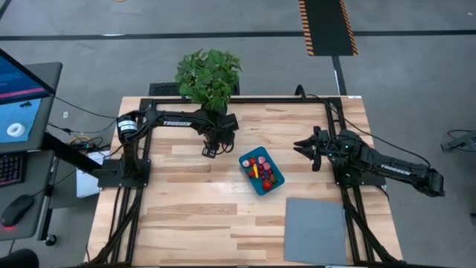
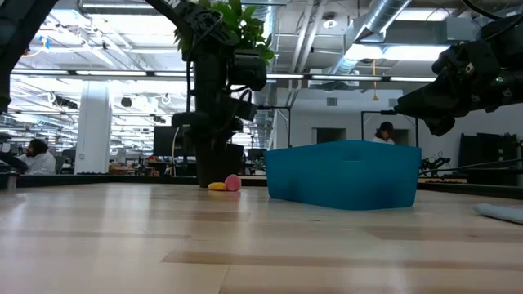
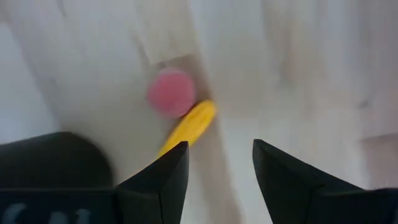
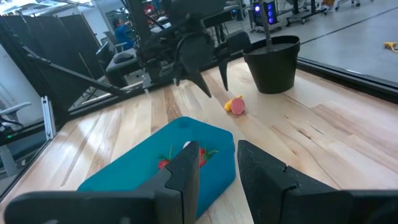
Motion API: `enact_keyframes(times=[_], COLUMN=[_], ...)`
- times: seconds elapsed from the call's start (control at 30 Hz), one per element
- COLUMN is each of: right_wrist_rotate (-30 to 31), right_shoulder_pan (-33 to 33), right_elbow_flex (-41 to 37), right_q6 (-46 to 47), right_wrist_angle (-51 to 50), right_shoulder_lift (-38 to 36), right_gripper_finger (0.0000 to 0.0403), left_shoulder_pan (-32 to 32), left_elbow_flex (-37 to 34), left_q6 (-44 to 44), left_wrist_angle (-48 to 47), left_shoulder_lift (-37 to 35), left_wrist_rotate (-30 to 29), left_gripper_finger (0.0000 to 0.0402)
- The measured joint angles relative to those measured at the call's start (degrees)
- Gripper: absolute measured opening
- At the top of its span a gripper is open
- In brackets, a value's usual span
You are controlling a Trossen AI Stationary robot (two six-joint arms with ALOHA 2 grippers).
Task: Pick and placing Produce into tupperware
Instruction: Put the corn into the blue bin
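Observation:
Two loose produce pieces lie side by side on the wood: a pink round one [image 3: 171, 93] and a yellow one [image 3: 189, 127], also showing as the pink piece [image 2: 233, 182] and yellow piece [image 2: 216, 186]. My left gripper [image 3: 221, 155] hangs open just above them, pointing down, with the yellow piece beside one finger and nothing between the fingers. The teal tupperware [image 1: 261, 170] stands at mid-table and holds several red, pink and yellow pieces. My right gripper [image 1: 309, 147] waits open right of the tub, held level.
A potted green plant [image 1: 208, 78] stands at the far edge just behind my left gripper; its black pot [image 4: 272, 62] is close to the loose pieces. A flat grey mat [image 1: 316, 231] lies at the near right. Bare wood stretches across the near left.

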Motion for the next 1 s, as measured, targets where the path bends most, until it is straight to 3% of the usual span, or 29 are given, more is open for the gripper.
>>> enact_keyframes(times=[0.23,0.47,0.8,0.9,1.0], right_wrist_rotate=[0.0,-0.01,0.0,0.0,-0.02], right_shoulder_pan=[0.02,0.01,0.0,0.01,0.0], right_elbow_flex=[0.0,0.0,-0.02,0.0,-0.02], right_q6=[0.0,-0.01,-0.02,-0.01,-0.02], right_wrist_angle=[-0.02,-0.01,0.05,-0.01,-0.02], right_shoulder_lift=[0.0,0.0,0.0,-0.01,0.0], right_gripper_finger=[0.0131,0.0131,0.0131,0.0131,0.0131], left_shoulder_pan=[-3.57,-3.07,-2.99,-2.4,-2.45], left_elbow_flex=[0.0,0.15,0.85,0.85,0.88], left_q6=[16.19,17.17,22.07,23.36,24.79], left_wrist_angle=[-0.01,-3.57,-5.23,-3.76,-1.38], left_shoulder_lift=[0.0,1.63,4.42,4.42,4.42], left_wrist_rotate=[-8.98,-10.09,-17.02,-13.93,-14.4], left_gripper_finger=[0.0169,0.0169,0.0169,0.0169,0.0169])
